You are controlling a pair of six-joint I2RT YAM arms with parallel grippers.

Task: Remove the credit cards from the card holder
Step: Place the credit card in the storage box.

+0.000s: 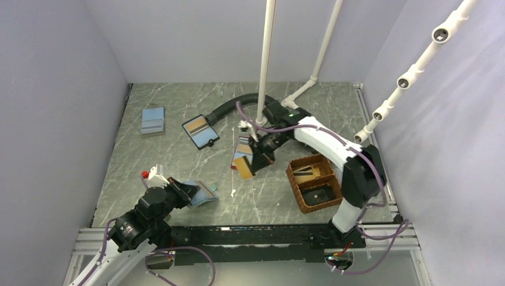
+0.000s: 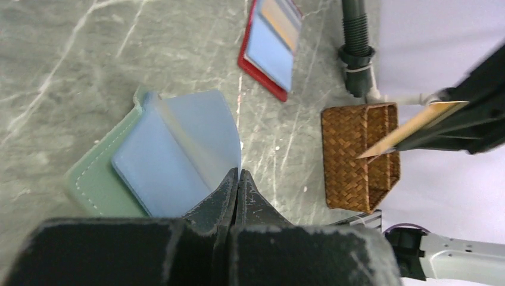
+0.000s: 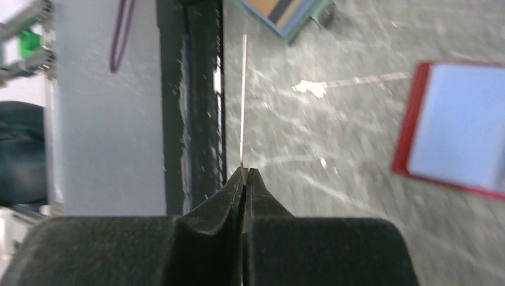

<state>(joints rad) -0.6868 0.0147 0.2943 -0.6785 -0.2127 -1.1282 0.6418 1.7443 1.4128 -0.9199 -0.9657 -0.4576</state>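
The teal card holder (image 2: pixel 98 187) lies on the table near the left arm, its pale blue face (image 2: pixel 161 161) lifted into a curve. My left gripper (image 2: pixel 237 174) is shut on the edge of that pale blue flap, and it also shows in the top view (image 1: pixel 192 192). The holder (image 1: pixel 204 194) appears there too. My right gripper (image 3: pixel 245 171) is shut on a tan credit card (image 3: pixel 244 101), seen edge-on. It holds the card (image 1: pixel 242 164) in the air over the table's middle, left of the basket. The card also shows in the left wrist view (image 2: pixel 411 128).
A wicker basket (image 1: pixel 295 186) at the right holds cards in one compartment and a black thing in another. A red-edged holder (image 2: pixel 271 53) lies open behind the middle (image 1: pixel 200 131). Another pale blue holder (image 1: pixel 153 120) lies at the back left. A black hose (image 1: pixel 229 107) and white poles (image 1: pixel 265 59) stand at the back.
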